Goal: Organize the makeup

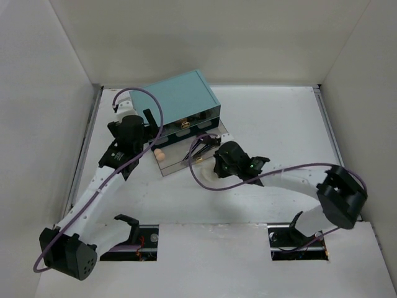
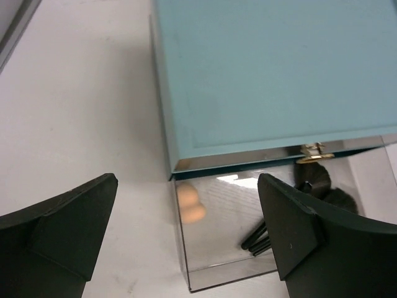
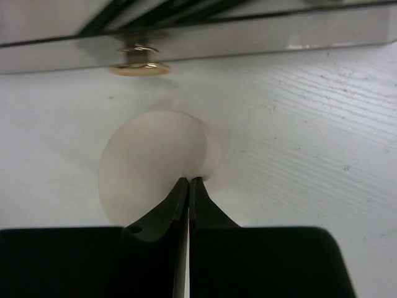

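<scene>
The cream round puff [image 3: 149,164] lies just in front of the open mirrored drawer; it also shows in the top view [image 1: 202,174]. My right gripper [image 3: 188,181] is shut on the puff's near edge, which is pinched between the tips; in the top view this gripper [image 1: 209,167] is at the drawer's front. The peach egg-shaped sponge [image 2: 189,205] [image 1: 159,154] lies in the drawer's left part. Black makeup brushes [image 2: 260,239] [image 3: 142,9] lie in its right part. My left gripper [image 2: 186,186] [image 1: 149,127] is open and empty above the drawer's left corner. The other cosmetics are out of view.
The large teal box [image 1: 183,96] [image 2: 273,74] stands at the back centre, its lower mirrored drawer [image 1: 180,162] pulled out towards me. A gold handle [image 3: 139,67] sits on the drawer front, close above the puff. White walls enclose the table on three sides.
</scene>
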Motion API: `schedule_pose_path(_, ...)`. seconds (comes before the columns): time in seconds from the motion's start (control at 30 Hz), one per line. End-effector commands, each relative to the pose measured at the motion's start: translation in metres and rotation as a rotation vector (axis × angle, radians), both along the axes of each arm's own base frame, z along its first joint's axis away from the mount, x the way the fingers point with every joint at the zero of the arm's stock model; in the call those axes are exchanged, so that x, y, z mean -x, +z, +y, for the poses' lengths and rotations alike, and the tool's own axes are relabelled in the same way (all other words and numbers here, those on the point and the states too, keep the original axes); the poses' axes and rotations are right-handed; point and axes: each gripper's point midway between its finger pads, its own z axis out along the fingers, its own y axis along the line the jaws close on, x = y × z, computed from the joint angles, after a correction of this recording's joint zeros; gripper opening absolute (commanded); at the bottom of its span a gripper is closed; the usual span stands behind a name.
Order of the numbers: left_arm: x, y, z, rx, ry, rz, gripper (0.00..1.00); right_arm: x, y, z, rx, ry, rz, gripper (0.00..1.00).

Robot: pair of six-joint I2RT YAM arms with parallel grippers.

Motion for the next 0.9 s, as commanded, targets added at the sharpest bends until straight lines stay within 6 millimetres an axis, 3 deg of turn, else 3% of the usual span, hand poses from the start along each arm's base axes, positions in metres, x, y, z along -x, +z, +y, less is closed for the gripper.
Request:
schedule_pose_path(0.0, 0.003, 0.001, 0.009, 0.094, 0.043, -0.021, 1.00, 0.007, 0.069, 0.011, -0.118, 0.058, -0.127, 0.01)
schedule_pose_path(0.13, -0.001, -0.009, 0.014, 0.147, 0.059, 0.002, 1.00, 0.003, 0.132, 0.020, -0.217, 0.098, -0.240, 0.01)
schedule_pose_path(0.23, -0.009, -0.013, 0.020, 0.173, 0.087, 0.004, 1.00, -0.025, 0.153, 0.032, -0.216, 0.112, -0.290, 0.01)
schedule_pose_path(0.43, -0.037, -0.010, 0.021, 0.259, 0.118, -0.035, 1.00, -0.097, 0.138, 0.067, -0.130, 0.115, -0.323, 0.03)
schedule_pose_path(0.5, -0.048, -0.011, 0.023, 0.280, 0.130, -0.053, 0.97, -0.119, 0.129, 0.075, -0.112, 0.113, -0.336, 0.08)
schedule_pose_path(0.57, -0.058, -0.017, 0.026, 0.296, 0.152, -0.051, 0.88, -0.134, 0.121, 0.080, -0.103, 0.101, -0.330, 0.20)
schedule_pose_path(0.6, -0.064, -0.021, 0.029, 0.304, 0.165, -0.047, 0.84, -0.137, 0.118, 0.081, -0.098, 0.101, -0.322, 0.39)
schedule_pose_path(0.73, -0.077, -0.028, 0.030, 0.326, 0.175, -0.053, 0.71, -0.130, 0.134, 0.078, -0.119, 0.116, -0.348, 0.78)
schedule_pose_path(0.87, -0.084, -0.043, 0.032, 0.334, 0.183, -0.030, 0.53, -0.108, 0.165, 0.062, -0.153, 0.130, -0.410, 0.80)
